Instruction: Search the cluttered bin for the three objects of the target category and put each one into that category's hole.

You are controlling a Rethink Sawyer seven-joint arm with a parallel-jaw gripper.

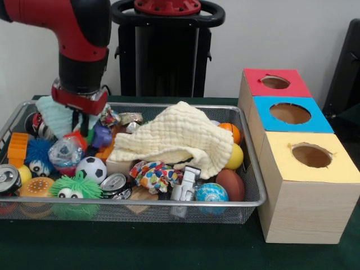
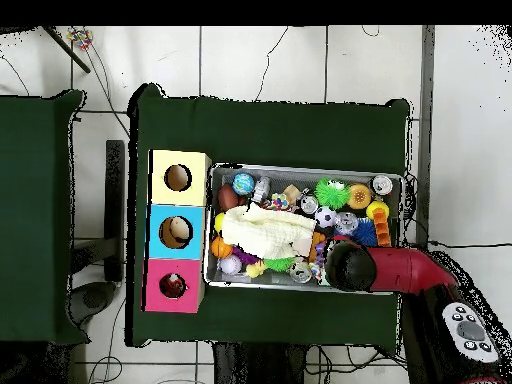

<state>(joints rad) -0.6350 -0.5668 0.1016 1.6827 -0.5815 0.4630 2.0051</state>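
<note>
The red and black arm [image 1: 67, 25] bends down from above. Its wrist points straight down. The gripper [image 1: 76, 121] hangs low, and its tips are hard to see.

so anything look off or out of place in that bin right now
Nothing is spilled or damaged. The one oddity: a cream cloth is draped over the middle of the bin, hiding whatever lies under it.

1. Even, soft indoor light in both views; the bench [image 1: 140, 247] reads dark green without glare.
2. Faint shadow lies under the bin [image 1: 169, 216] along the bench's near edge.
3. Cans [image 1: 115, 183] show small bright highlights.
4. Front view slightly soft.
</note>
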